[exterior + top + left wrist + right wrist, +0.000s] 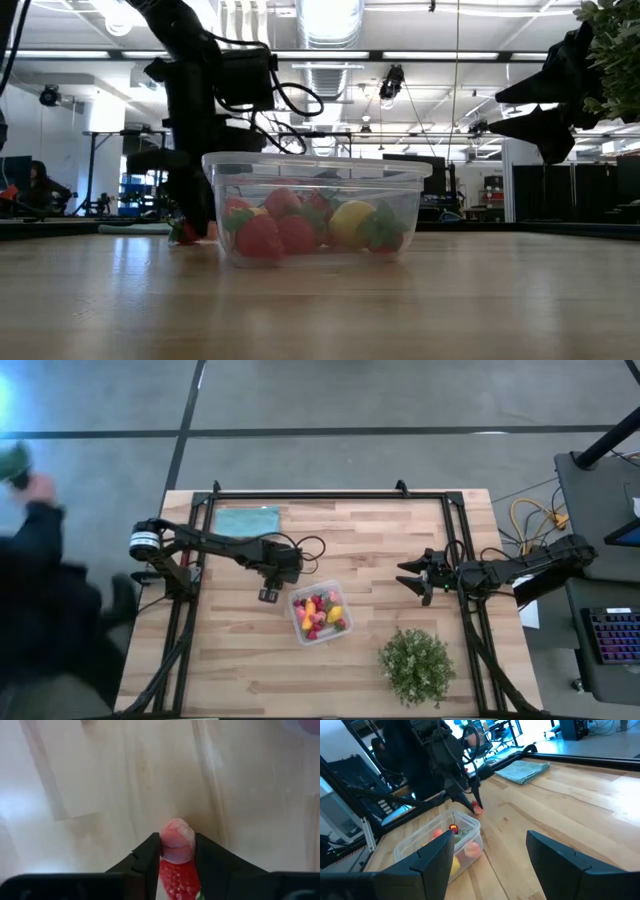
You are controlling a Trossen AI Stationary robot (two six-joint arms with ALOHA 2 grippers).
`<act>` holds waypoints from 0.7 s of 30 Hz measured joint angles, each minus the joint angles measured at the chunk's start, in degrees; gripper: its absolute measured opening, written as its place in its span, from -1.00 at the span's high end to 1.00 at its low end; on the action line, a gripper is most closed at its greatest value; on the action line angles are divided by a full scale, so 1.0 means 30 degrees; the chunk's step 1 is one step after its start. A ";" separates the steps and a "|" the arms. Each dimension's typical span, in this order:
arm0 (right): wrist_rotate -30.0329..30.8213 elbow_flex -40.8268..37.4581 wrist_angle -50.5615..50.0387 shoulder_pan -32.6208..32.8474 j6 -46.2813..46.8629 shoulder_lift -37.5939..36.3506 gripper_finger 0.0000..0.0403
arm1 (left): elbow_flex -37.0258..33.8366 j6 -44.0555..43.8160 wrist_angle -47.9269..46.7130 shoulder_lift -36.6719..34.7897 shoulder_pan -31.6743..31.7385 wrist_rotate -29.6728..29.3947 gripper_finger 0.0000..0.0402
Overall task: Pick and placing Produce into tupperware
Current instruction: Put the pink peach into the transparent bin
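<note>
The clear tupperware (pixel 320 614) stands on the table near its middle and holds several red, pink and yellow produce pieces (pixel 300 228). My left gripper (pixel 269 596) stands just left of the box, pointing down, shut on a pale pink piece (pixel 176 847). In the right wrist view that piece (pixel 477 809) sits at the fingertips, close to the wood. My right gripper (pixel 412 579) hovers open near the table's right side, facing the box. My left gripper pinches the pink piece between its two fingers, which come from above, pointing down. The pale pink piece is held between the fingertips, the red strawberry beside it is a separate piece, not held. Whether the pink piece touches the table, I cannot tell.
A folded teal cloth (pixel 246 520) lies at the far left of the table. A green leafy bush (pixel 416 666) stands near the right front corner. A person (pixel 30 560) is beside the table's left edge. Black frame rails (pixel 330 494) border the table.
</note>
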 joint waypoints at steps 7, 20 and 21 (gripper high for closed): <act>0.0000 0.0000 -0.0006 0.0000 0.0000 -0.0004 -0.19 | 0.2424 -0.0211 -0.2227 -0.1129 0.0014 -0.1016 0.57; 0.0000 0.0000 -0.0014 0.0000 0.0000 0.0001 -0.19 | 0.4723 -0.4571 0.2354 -0.1346 -0.1474 0.5881 0.49; 0.0000 0.0000 -0.0007 -0.0007 0.0000 0.0001 -0.19 | 0.4701 -0.4753 0.2295 -0.1167 -0.1647 0.5912 0.45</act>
